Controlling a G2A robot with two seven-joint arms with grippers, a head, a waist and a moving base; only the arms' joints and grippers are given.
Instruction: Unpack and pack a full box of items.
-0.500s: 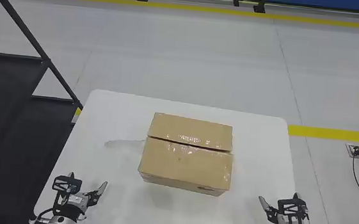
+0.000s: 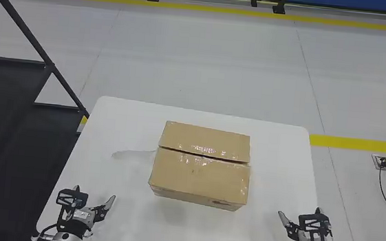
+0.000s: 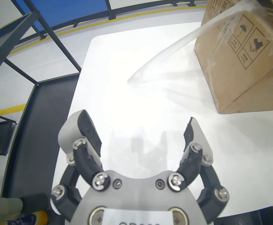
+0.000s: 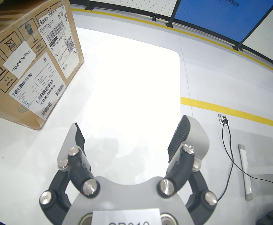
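Observation:
A closed brown cardboard box [image 2: 201, 165] sits in the middle of the white table [image 2: 122, 135], its top flaps down. A strip of clear tape [image 3: 170, 49] trails from the box [image 3: 236, 57] onto the tabletop. Labels cover the box's side [image 4: 36, 70] in the right wrist view. My left gripper [image 2: 87, 204] hovers at the table's near left corner, open and empty [image 3: 138, 127]. My right gripper [image 2: 304, 222] hovers at the near right corner, open with nothing between its fingers [image 4: 130, 133]. Both stand well apart from the box.
A dark metal rack [image 2: 12, 139] stands against the table's left side. On the floor to the right lie a socket with a black cable [image 4: 229, 138] and a yellow line [image 2: 360, 144]. Bare tabletop surrounds the box.

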